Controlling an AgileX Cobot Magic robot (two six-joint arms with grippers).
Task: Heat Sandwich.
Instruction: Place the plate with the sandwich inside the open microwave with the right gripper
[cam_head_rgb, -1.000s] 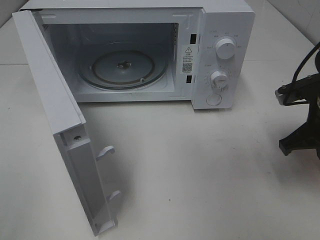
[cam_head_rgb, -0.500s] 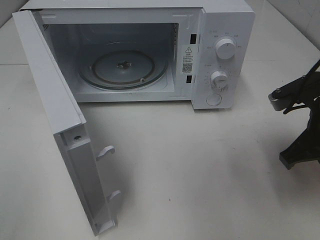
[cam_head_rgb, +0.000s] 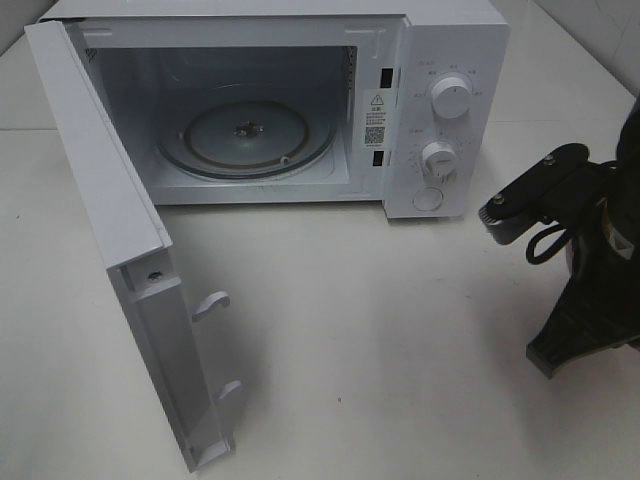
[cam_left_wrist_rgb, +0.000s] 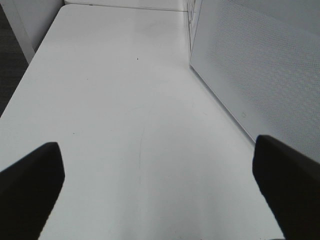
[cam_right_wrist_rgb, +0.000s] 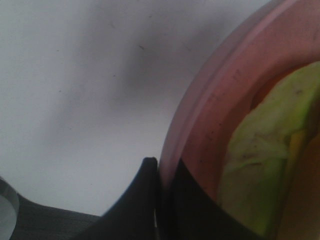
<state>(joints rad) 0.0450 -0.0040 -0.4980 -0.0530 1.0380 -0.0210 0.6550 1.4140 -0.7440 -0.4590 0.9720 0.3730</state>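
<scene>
Exterior high: right arm (cam_head_rgb: 560, 190) slides in left toward the open microwave (cam_head_rgb: 455, 60) | right jaws pinch pink plate (cam_right_wrist_rgb: 210, 110) rim, sandwich (cam_right_wrist_rgb: 260, 150) aboard | left jaws wide open, empty | loading looks next

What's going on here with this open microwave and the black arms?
A two-armed robot is set to warm a sandwich. The microwave stands with its door swung wide open and its glass turntable bare. The right tool is clamped on the rim of the pink plate that carries the sandwich. The left tool is open and holds nothing, above the table beside the door.
</scene>
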